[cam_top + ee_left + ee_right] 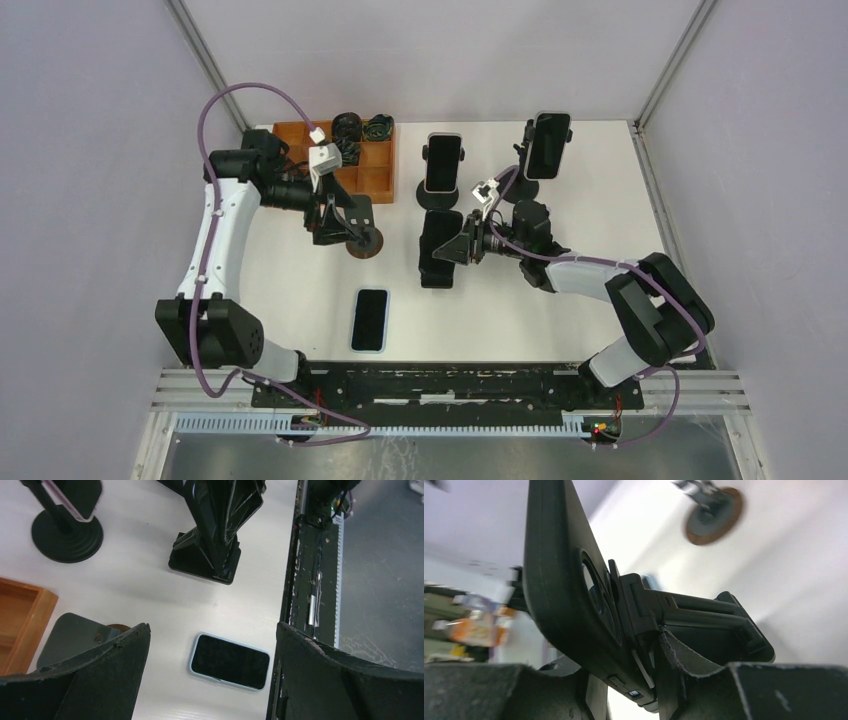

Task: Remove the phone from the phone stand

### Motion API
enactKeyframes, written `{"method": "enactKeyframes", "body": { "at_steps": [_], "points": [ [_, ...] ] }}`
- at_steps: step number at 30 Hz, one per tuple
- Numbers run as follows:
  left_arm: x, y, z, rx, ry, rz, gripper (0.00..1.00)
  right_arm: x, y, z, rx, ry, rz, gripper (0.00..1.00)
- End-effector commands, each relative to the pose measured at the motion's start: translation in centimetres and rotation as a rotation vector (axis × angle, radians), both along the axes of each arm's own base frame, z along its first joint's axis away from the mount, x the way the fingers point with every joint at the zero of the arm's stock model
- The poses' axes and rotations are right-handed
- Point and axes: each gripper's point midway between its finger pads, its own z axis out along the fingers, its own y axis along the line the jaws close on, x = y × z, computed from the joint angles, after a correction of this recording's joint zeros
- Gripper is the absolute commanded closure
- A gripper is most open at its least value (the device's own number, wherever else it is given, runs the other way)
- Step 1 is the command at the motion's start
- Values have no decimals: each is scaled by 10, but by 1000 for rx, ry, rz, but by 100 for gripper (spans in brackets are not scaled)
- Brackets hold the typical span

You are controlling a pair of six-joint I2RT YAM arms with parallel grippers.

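A phone in a black case (437, 248) sits on its phone stand (440, 276) in the middle of the table. My right gripper (460, 249) has come in from the right and is shut on this phone. In the right wrist view, the fingers (694, 680) clamp the lower edge of the phone (559, 590), whose back still rests against the stand's cradle (704, 612). My left gripper (340, 228) hangs open over an empty round-based stand (367, 240). Nothing is between the left gripper's (212, 628) fingers.
A phone in a light blue case (370, 320) (229, 661) lies flat near the front edge. Two more phones stand on stands at the back (443, 162) (548, 145). A wooden compartment tray (365, 172) sits at the back left. The black rail (305, 580) runs along the table's near edge.
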Motion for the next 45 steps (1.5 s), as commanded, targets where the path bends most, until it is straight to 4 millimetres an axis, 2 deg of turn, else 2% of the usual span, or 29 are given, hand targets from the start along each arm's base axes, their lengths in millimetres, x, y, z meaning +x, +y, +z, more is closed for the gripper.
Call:
{"method": "enactKeyframes", "body": {
  "at_steps": [1,5,13,21,27,35,41,45],
  "points": [
    [-14,-14,-18,-47,-56,-146,0,-50,14,121,378,-186,264,100],
    [-21,-16,-34,-27,-74,-189,0,-82,19,151,480,-208,391,100],
    [-41,-31,-10,-104,-174,-246,0,-131,36,186,621,-197,612,100],
    [-80,-42,-8,-89,-218,-324,0,-136,53,199,659,-189,667,100],
    [-89,-40,-15,-52,-264,-345,5,-139,63,209,667,-192,689,100],
    [-78,-44,3,-71,-328,-290,23,-137,78,218,668,-197,668,100],
    [-84,-41,5,-54,-333,-272,55,-130,94,220,642,-182,621,100],
    [-93,-35,5,-14,-387,-279,63,-123,103,224,637,-151,547,100]
  ]
}}
